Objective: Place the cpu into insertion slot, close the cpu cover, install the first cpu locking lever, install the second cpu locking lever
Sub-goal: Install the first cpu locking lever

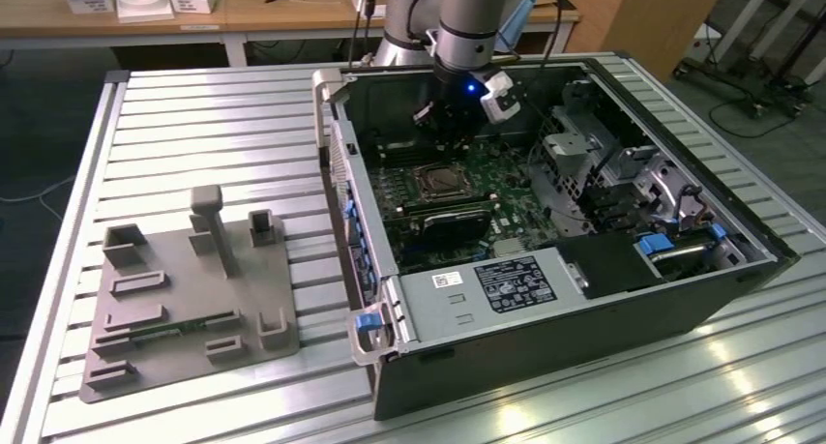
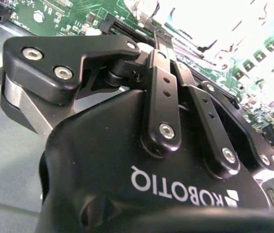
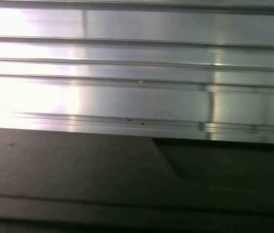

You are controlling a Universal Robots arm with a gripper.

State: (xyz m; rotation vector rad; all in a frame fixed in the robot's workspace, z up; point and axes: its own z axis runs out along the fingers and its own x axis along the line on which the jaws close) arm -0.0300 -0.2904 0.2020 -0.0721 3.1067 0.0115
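While gripper (image 1: pixel 446 125) hovers inside case, cpu cover (image 1: pixel 442 181) lies flat.

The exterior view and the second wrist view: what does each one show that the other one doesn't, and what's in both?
Exterior alone: the whole open computer case on the slatted table, a grey fixture plate beside it, and the cpu socket. Second wrist alone: the gripper's black linkage bars up close. Both: the gripper above the green motherboard.

You see a ribbed aluminium table surface (image 3: pixel 137 63), slats running across with bright glare on one side. A dark case wall (image 3: pixel 78 179) lies against it, with a stepped recess (image 3: pixel 229 165) in its edge.
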